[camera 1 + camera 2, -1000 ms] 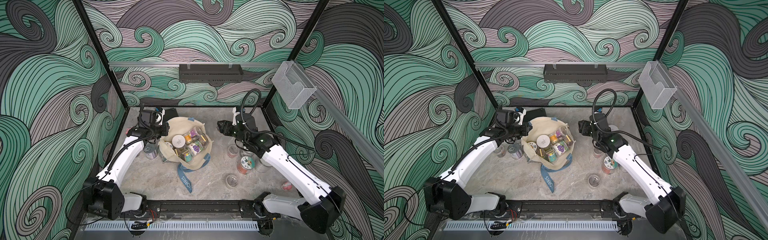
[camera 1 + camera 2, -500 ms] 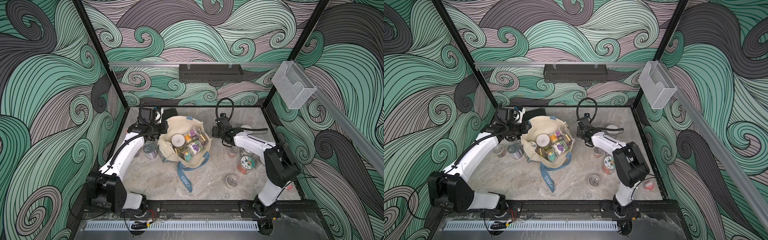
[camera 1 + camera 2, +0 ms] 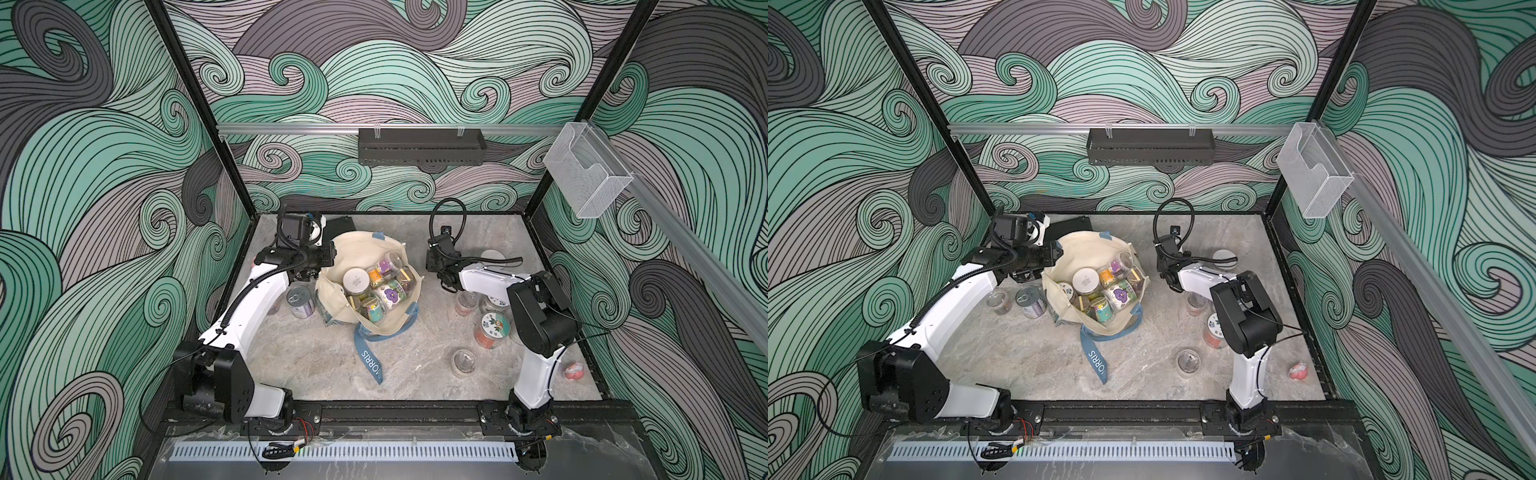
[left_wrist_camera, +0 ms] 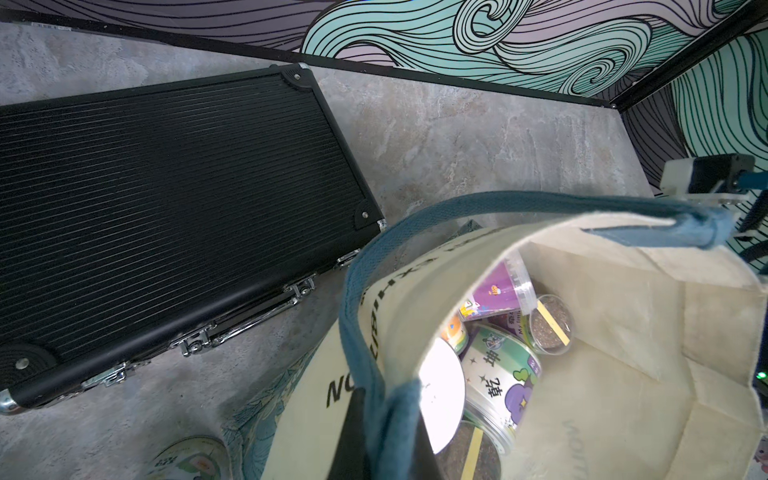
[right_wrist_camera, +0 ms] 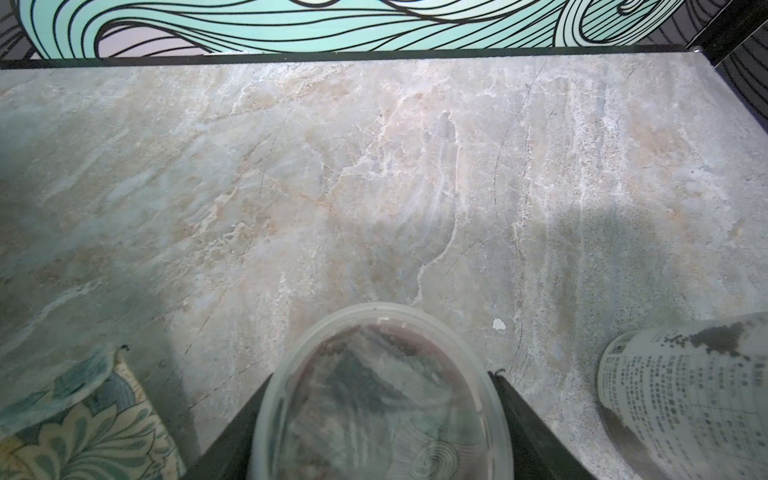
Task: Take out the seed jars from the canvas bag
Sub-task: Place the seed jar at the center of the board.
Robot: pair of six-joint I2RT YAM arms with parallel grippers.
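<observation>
Bag: canvas bag (image 3: 365, 328) sits mouth-up; I count about seven seed jars (image 3: 392, 295) inside, several tipped on their sides;
Left pincer (image 4: 386, 440): pinching the bag's blue strap (image 4: 519, 203);
Right pincer (image 5: 380, 415): gripping one small jar (image 5: 380, 374), right of the bag, lid facing its wrist camera

Grey marbled table (image 3: 316, 365) carries the canvas bag (image 3: 390, 249) centrally, a black ribbed case (image 4: 166, 187) behind it, a silver-lidded jar (image 3: 301, 300) just beside it, several seed jars (image 3: 492, 330) standing apart, and a pink toy (image 3: 574, 371) near one edge.
</observation>
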